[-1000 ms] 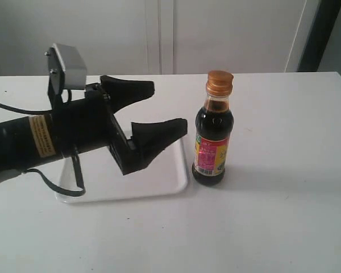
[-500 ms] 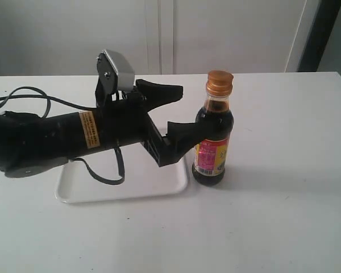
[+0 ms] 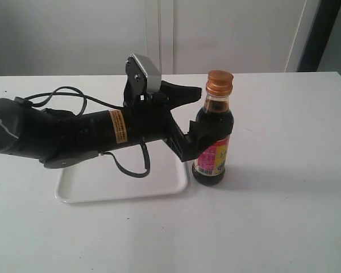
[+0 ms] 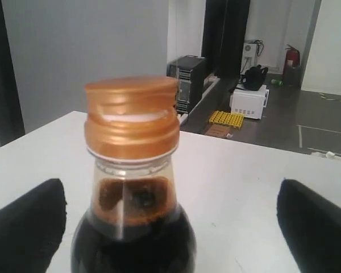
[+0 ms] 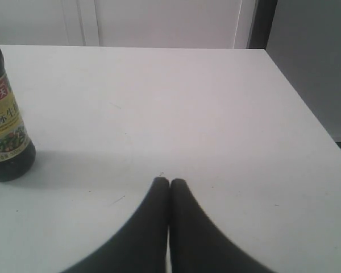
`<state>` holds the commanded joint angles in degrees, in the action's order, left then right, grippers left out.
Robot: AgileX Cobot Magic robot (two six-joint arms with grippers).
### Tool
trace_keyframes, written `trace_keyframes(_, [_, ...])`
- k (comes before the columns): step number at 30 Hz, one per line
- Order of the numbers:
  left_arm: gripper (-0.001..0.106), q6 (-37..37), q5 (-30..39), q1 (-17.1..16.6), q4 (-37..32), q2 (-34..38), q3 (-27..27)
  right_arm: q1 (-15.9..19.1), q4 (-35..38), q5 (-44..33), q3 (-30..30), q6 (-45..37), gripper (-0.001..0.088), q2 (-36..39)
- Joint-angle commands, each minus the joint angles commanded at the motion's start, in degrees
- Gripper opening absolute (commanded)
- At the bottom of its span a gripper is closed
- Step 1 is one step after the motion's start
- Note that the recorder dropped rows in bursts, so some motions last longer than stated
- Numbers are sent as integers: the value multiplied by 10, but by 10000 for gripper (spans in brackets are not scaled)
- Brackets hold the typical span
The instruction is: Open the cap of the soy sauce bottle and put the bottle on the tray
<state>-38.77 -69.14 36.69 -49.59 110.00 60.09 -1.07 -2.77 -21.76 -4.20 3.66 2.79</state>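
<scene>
The soy sauce bottle stands upright on the white table just right of the tray; its gold-orange cap is closed. My left gripper is open, one black finger behind the bottle's shoulder and one in front of its body. In the left wrist view the cap and neck fill the middle, nearer one of the wide-apart fingers. My right gripper is shut and empty, low over bare table, with the bottle off to one side. It does not show in the exterior view.
The left arm and its cable lie across the tray, hiding the far part of it. A wall runs behind the table's far edge. In the right wrist view a grey panel stands beyond the table's side edge.
My left arm has swung right across the tray, and its open fingers now straddle the bottle. The bottle has not moved.
</scene>
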Motion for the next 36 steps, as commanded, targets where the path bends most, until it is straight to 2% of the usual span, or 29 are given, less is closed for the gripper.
trace_keyframes(27, [1051,-9,-4,1,40,123,103,0,0,0,0,0,0,0])
trace_keyframes(36, [1051,-16,21,20,50,147,134,0,0,0,0,0,0,0])
